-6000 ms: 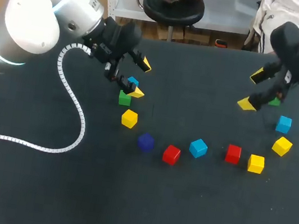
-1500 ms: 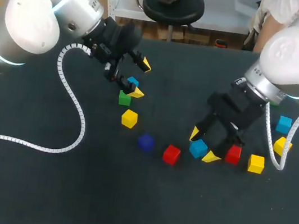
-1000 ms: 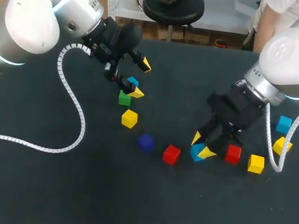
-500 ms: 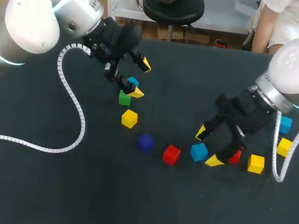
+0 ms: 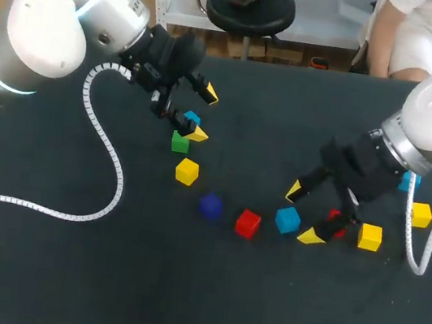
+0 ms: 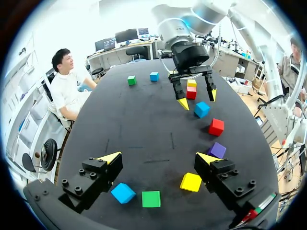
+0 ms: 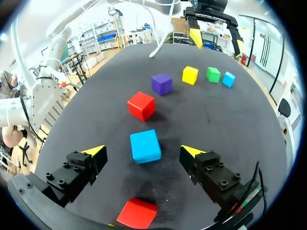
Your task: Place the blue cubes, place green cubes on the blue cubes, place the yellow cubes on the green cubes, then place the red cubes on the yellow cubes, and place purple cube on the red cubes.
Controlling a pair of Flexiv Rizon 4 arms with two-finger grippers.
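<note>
On the counter (image 5: 59, 269): 11 cubes, all single-layer. Blue x3, green x2, yellow x3, red x2, purple x1.

R hand (image 5: 303, 214): arm enters from the right, hand angled down close over the counter. Fingers spread, gripping nothing. Blue cube A (image 5: 287, 219) sits between the fingers, clear of both per R wrist view. Red cube A (image 5: 336, 222) is under the hand, part hidden. Red cube B (image 5: 247, 223) and the purple cube (image 5: 210, 205) are ahead of it. Yellow cube A (image 5: 369, 236) and yellow cube B (image 5: 421, 214) are behind it.

L hand (image 5: 204, 113): fingers spread, empty, held above the counter. Blue cube B (image 6: 123, 193) and green cube A (image 6: 151, 199) lie low between its fingers. Yellow cube C (image 6: 191, 182) is just beside one finger. Green cube B (image 6: 131, 80) and blue cube C (image 6: 154, 76) are far ahead, past the R hand.
</note>
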